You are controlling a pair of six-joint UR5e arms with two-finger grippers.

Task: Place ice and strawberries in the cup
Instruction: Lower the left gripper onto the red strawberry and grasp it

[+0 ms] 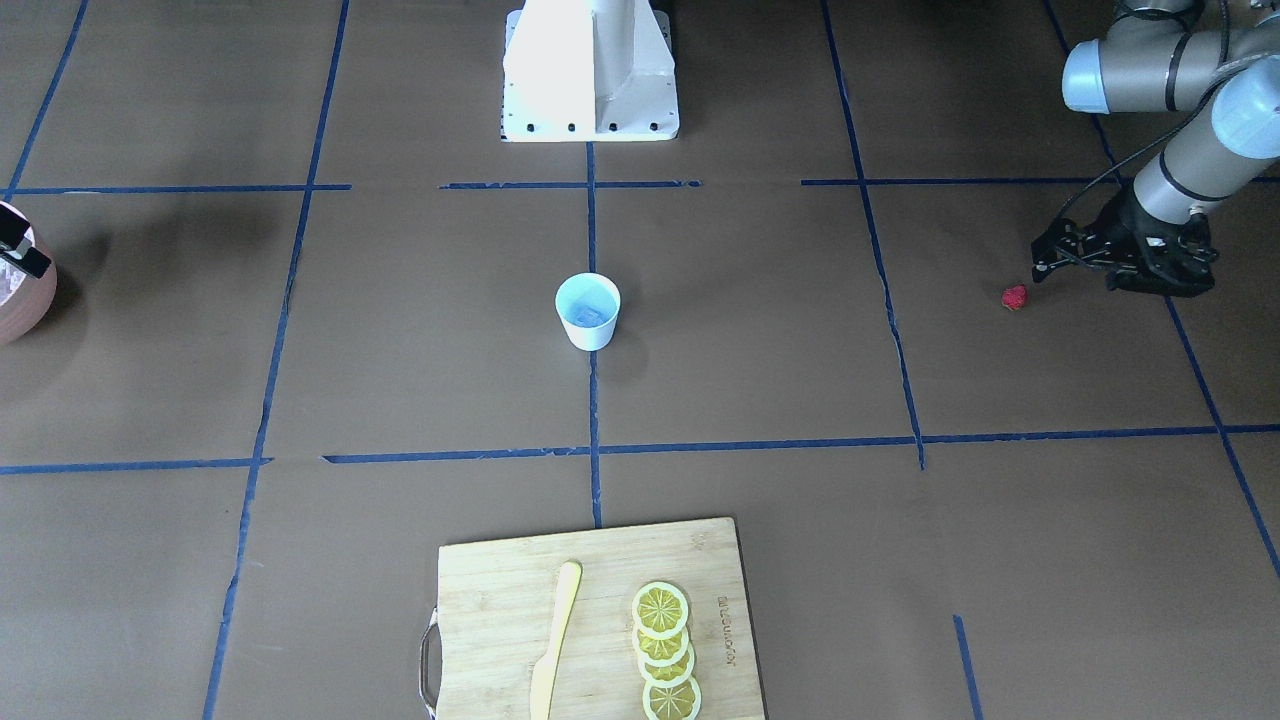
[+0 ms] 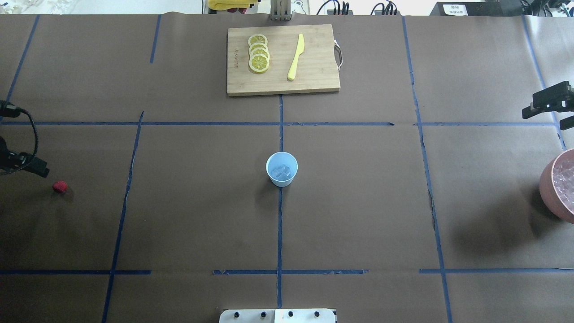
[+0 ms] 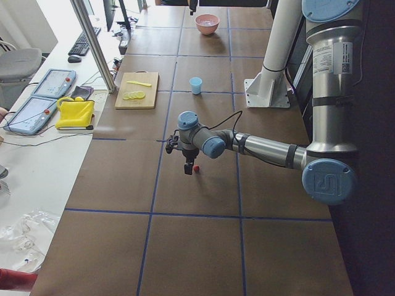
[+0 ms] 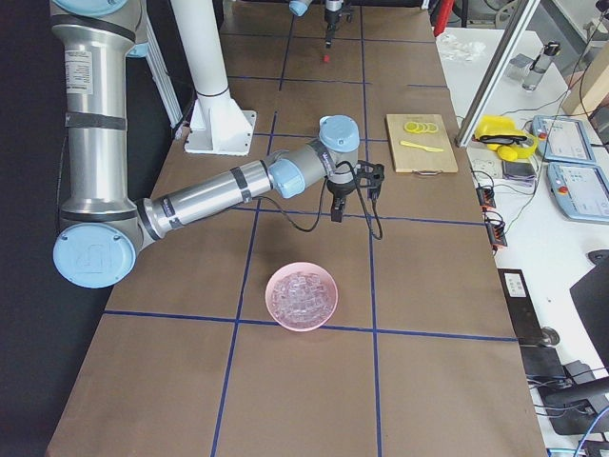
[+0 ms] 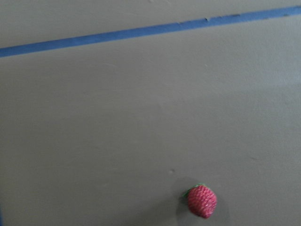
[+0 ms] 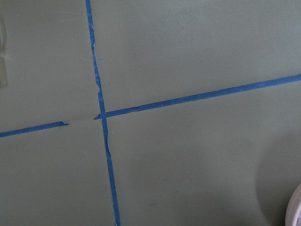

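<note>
The white cup point(image 2: 281, 168) with a pale blue inside stands at the table's centre, with clear ice cubes point(image 2: 282, 171) in it; it also shows in the front view point(image 1: 588, 312). The red strawberry point(image 1: 1014, 297) lies on the table by my left gripper point(image 1: 1160, 280), which hangs just beside it and a little above the table point(image 3: 188, 171). The left wrist view shows the strawberry point(image 5: 202, 201) low and to the right, with no fingers in view. My right gripper point(image 4: 335, 211) hangs above the table beyond the bowl. Both grippers are open.
A pinkish-brown bowl point(image 4: 302, 296) full of ice cubes sits at the table's right end point(image 2: 560, 188). A wooden cutting board point(image 2: 282, 60) at the far side holds lemon slices point(image 2: 258, 53) and a yellow knife point(image 2: 296, 56). The robot's white base point(image 1: 590, 70) stands behind the cup.
</note>
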